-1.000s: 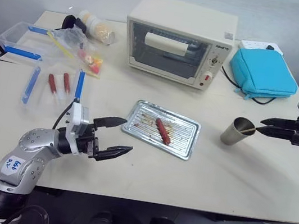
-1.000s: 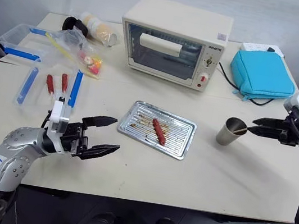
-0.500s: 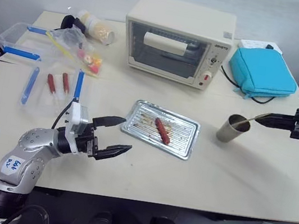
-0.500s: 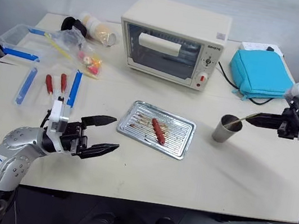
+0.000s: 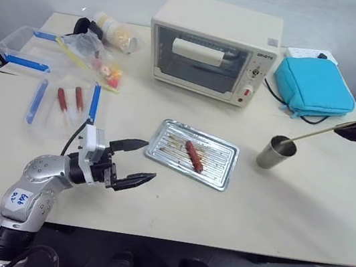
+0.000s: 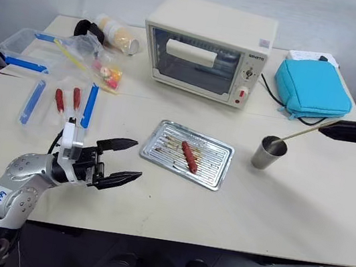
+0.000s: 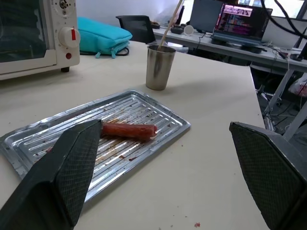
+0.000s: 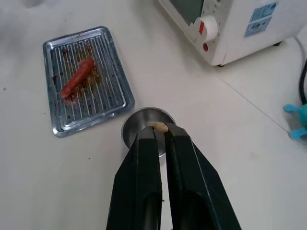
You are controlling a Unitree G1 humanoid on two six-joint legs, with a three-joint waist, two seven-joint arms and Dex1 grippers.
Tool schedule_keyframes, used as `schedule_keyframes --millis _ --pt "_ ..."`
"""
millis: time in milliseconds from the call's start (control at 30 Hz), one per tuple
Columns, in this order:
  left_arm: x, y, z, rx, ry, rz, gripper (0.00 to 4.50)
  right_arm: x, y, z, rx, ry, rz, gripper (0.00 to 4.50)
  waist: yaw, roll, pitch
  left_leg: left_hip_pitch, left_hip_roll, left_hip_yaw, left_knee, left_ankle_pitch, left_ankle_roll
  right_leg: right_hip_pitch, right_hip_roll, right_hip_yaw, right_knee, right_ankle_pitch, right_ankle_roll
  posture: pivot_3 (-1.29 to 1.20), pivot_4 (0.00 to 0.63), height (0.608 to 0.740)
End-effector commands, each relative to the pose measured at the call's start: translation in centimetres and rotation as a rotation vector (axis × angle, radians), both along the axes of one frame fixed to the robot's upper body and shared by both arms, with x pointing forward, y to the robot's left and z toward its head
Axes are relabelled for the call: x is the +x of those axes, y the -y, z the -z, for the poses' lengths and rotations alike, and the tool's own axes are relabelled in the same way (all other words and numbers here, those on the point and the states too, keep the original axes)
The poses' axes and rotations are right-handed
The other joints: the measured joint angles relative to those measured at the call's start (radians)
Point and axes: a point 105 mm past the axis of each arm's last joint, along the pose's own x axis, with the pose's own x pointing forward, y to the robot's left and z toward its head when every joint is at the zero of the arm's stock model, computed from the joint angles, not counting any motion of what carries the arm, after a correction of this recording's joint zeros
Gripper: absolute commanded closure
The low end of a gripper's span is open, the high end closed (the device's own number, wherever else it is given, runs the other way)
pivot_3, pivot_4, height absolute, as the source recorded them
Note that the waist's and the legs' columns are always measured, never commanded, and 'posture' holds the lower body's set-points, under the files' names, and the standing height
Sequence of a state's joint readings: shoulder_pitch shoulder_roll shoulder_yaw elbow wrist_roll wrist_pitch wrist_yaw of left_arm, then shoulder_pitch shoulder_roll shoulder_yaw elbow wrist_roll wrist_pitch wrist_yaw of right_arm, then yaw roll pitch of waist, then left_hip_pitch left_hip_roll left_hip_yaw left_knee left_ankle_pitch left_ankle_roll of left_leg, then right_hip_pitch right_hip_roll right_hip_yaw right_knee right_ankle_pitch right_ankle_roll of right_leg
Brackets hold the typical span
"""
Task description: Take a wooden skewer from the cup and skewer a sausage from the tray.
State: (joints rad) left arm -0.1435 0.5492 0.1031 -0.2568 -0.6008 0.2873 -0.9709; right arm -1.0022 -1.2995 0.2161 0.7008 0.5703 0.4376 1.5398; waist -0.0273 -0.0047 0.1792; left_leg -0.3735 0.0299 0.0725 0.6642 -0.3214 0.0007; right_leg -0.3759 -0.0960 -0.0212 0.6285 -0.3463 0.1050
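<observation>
On the pale counter (image 5: 302, 207), right of the tray, stands the cup (image 5: 271, 152), a small dull-silver metal tumbler. A wooden skewer (image 5: 312, 134), thin, pale tan and straight, slants up out of the cup's mouth toward the right gripper (image 5: 340, 130), whose black jaws are closed on its upper end; the lower end sits inside the cup. The tray (image 5: 220, 173) is a shallow ribbed shiny metal rectangle with a raised rim and brown greasy streaks, lying between the two arms. On it lies the sausage (image 5: 193, 155), short, reddish-brown and unwrapped, set diagonally near the tray's middle. The left gripper (image 5: 139, 161) hovers just left of the tray with its jaws spread wide, holding nothing. A cream toaster oven (image 5: 213, 48) stands behind the tray.
</observation>
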Motion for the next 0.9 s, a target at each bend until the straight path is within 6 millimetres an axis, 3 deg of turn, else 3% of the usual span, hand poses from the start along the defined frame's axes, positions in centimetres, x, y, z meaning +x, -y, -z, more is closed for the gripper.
schedule_keyframes --millis 33,233,467,667,900 --pt "0.0 -0.1 0.1 -0.033 -0.022 0.005 0.00 -1.7 -1.2 -3.3 0.069 0.061 -0.103 4.47 -0.003 0.000 0.000 0.000 0.000 0.000 0.000 0.000 0.000 0.000 0.000 0.000 0.000 0.000 0.000 0.00 0.150 0.740" --pt "0.5 0.3 -0.6 -0.077 0.014 -0.004 0.00 -1.7 -3.8 -4.3 0.165 0.068 -0.216 4.47 0.000 0.001 0.000 0.000 0.001 0.000 0.000 0.000 0.000 -0.001 0.000 0.000 0.000 0.000 0.000 0.00 0.150 0.740" --pt "1.3 3.1 -3.0 -0.196 0.079 0.034 0.00 -1.4 -10.1 -3.6 0.402 -0.001 -0.478 4.47 0.003 0.001 0.000 -0.001 0.000 -0.001 0.001 -0.001 0.000 0.000 0.000 -0.001 0.001 0.000 0.001 0.00 0.150 0.740" --pt "1.9 6.0 -4.1 -0.241 0.113 0.110 0.00 -1.7 -13.9 -2.4 0.503 -0.035 -0.598 4.47 0.013 0.001 0.001 -0.004 0.000 -0.002 0.002 -0.001 0.001 -0.001 0.000 -0.003 0.002 0.001 0.002 0.00 0.150 0.740" --pt "2.3 9.0 -5.6 -0.293 0.176 0.175 0.00 -2.1 -16.2 -1.3 0.570 -0.073 -0.656 4.47 0.026 0.000 0.001 -0.006 -0.001 -0.003 0.009 -0.001 0.002 -0.001 0.000 -0.003 0.005 0.002 0.003 0.00 0.150 0.740"
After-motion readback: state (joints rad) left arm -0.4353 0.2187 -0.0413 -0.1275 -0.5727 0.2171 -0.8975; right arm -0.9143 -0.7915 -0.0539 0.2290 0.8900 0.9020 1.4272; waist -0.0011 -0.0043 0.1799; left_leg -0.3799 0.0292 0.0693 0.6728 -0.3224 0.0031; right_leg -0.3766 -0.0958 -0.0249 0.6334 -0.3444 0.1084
